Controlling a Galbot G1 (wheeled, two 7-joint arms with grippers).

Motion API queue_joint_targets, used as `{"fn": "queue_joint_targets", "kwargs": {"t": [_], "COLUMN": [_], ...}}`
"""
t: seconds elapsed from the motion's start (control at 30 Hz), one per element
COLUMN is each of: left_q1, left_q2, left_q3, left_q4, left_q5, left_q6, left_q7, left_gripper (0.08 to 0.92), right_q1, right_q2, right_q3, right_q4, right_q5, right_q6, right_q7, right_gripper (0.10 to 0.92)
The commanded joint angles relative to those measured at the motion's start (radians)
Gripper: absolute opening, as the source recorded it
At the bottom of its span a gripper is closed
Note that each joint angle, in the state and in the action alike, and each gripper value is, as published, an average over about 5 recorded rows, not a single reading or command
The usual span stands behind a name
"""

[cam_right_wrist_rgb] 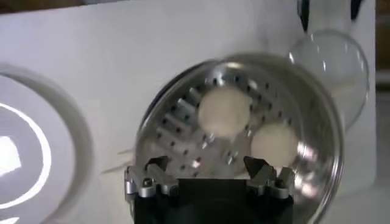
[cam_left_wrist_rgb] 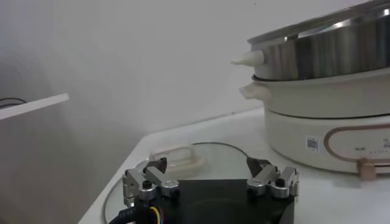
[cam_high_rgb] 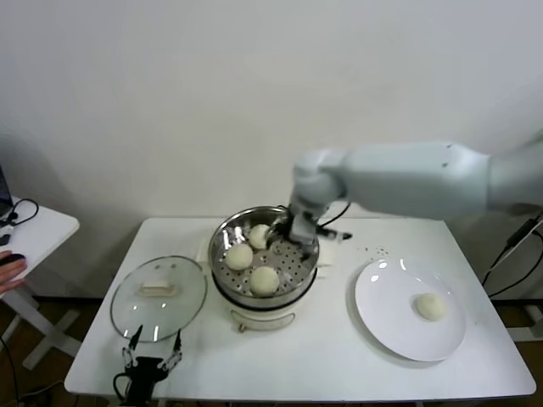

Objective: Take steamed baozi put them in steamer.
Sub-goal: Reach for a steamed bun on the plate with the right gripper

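Three baozi (cam_high_rgb: pixel 252 256) sit in the steamer (cam_high_rgb: pixel 222 281) and one waits on the plate (cam_high_rgb: pixel 386 318), so lift your right pincer (cam_high_rgb: pixel 287 231), jaws apart and empty, straight up past the rim before crossing; left pincer (cam_high_rgb: pixel 151 353) idles, apart, by the lid (cam_high_rgb: pixel 159 297).

You have a white table (cam_high_rgb: pixel 339 356) in front of a plain pale wall (cam_high_rgb: pixel 170 102). On its left part a round glass lid (cam_high_rgb: pixel 159 298) lies flat, with a cream handle (cam_high_rgb: pixel 158 289) on its top. On the right part a flat white plate (cam_high_rgb: pixel 386 318) sits well apart from the lid. Beyond the table's left edge you can see a smaller white side table (cam_high_rgb: pixel 38 233) with a dark cable (cam_high_rgb: pixel 21 209) lying on it.
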Motion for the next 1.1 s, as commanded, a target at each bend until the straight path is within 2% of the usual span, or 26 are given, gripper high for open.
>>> {"fn": "queue_joint_targets", "kwargs": {"t": [0.03, 0.2, 0.43, 0.8, 1.1], "left_q1": [-0.004, -0.010, -0.014, -0.009, 0.000], "left_q2": [0.005, 0.007, 0.005, 0.001, -0.002], "left_q3": [0.002, 0.006, 0.007, -0.003, -0.010], "left_q4": [-0.004, 0.001, 0.010, 0.023, 0.020], "left_q5": [-0.003, -0.005, -0.005, 0.001, 0.002], "left_q6": [0.003, 0.003, 0.002, -0.004, -0.003], "left_q7": [0.002, 0.003, 0.003, 0.001, 0.000], "left_gripper": [0.823, 0.823, 0.823, 0.823, 0.823], "right_q1": [0.303, 0.261, 0.007, -0.364, -0.499], "right_q2": [-0.267, -0.405, -0.505, -0.520, -0.486], "right_q3": [-0.368, -0.471, -0.323, -0.049, 0.085], "right_q4": [0.001, 0.001, -0.079, -0.215, -0.291], "right_q5": [0.412, 0.357, 0.229, 0.065, 0.016], "right_q6": [-0.319, -0.382, -0.418, -0.387, -0.367], "right_q7": [-0.082, -0.054, -0.013, 0.001, 0.019], "right_gripper": [0.823, 0.823, 0.823, 0.823, 0.823]}}
